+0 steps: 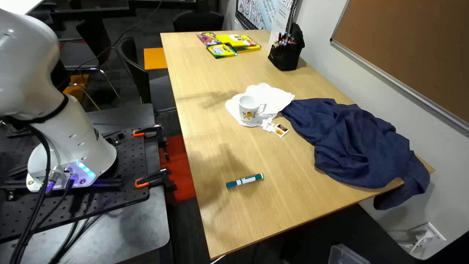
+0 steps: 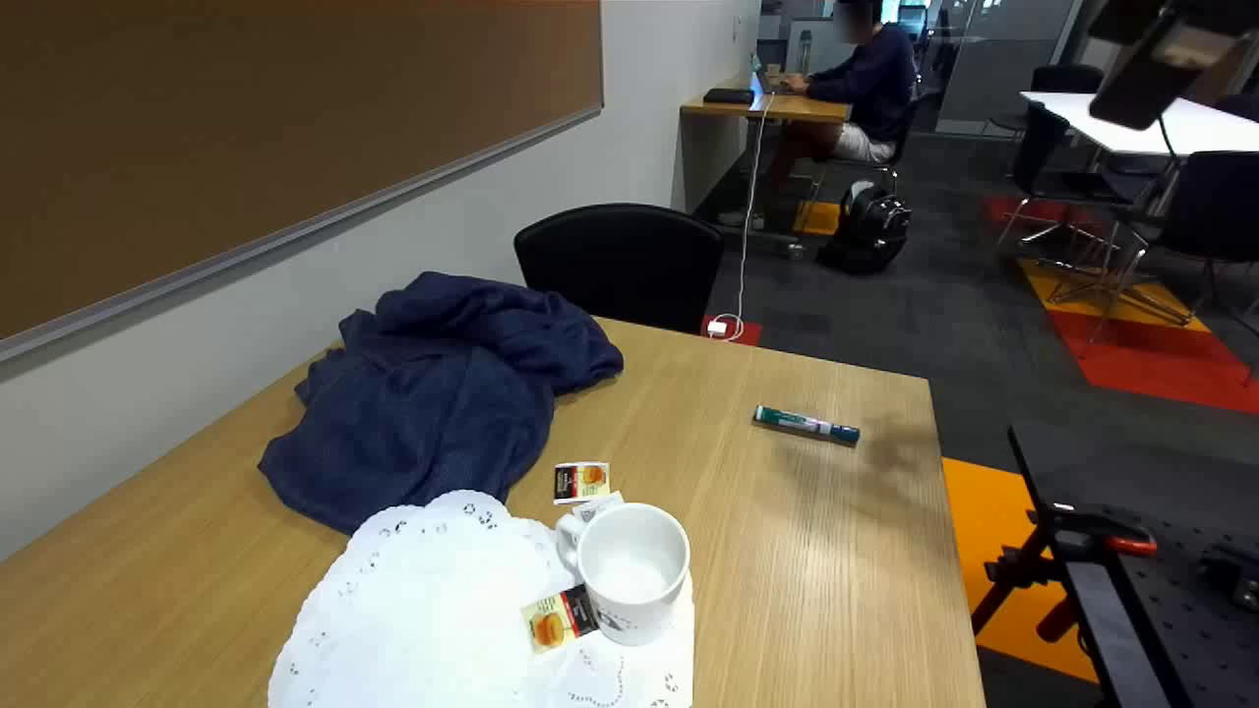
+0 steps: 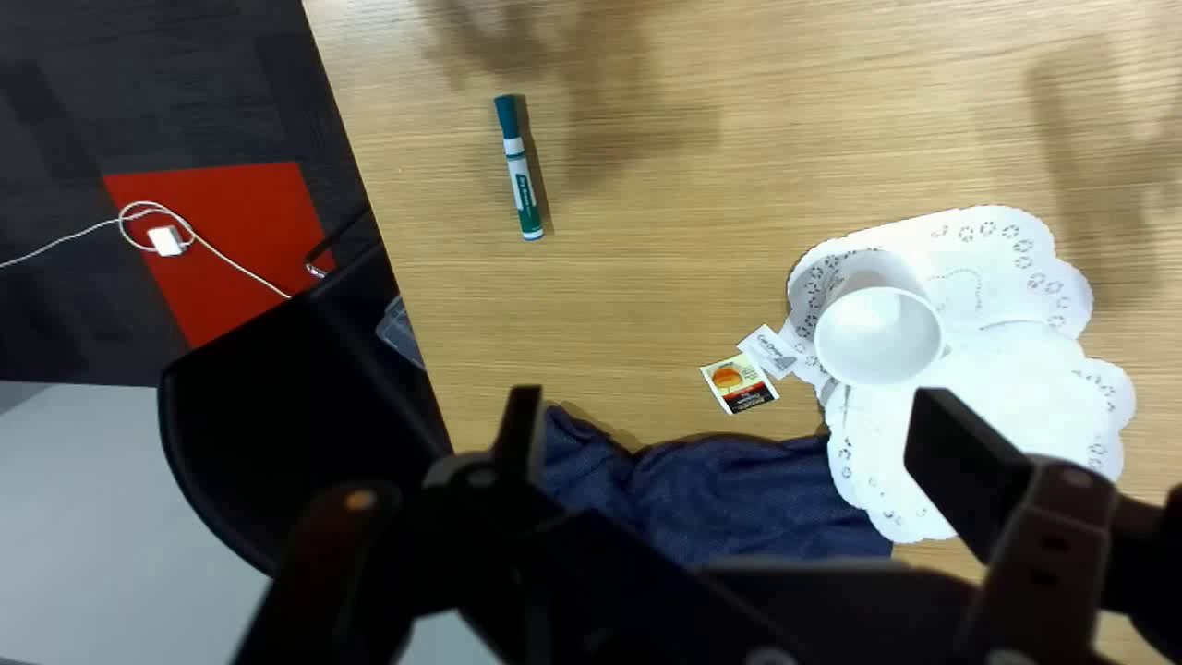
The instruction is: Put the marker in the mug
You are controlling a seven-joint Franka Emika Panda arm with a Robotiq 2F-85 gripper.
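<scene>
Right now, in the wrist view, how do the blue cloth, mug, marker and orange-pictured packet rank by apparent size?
1. Blue cloth, even partly hidden
2. Mug
3. Marker and orange-pictured packet: too alike to rank; the marker is longer but thinner.

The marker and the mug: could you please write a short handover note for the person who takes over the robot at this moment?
Gripper: open, holding nothing.
Marker: lying flat on the table, on bare wood.
Mug: standing upright on the white lacy paper, apart from the marker.
Done: nothing of the task yet; the marker is neither grasped nor in the mug.
Left: grasp the marker, carry it over the mug, lower it in, release.
</scene>
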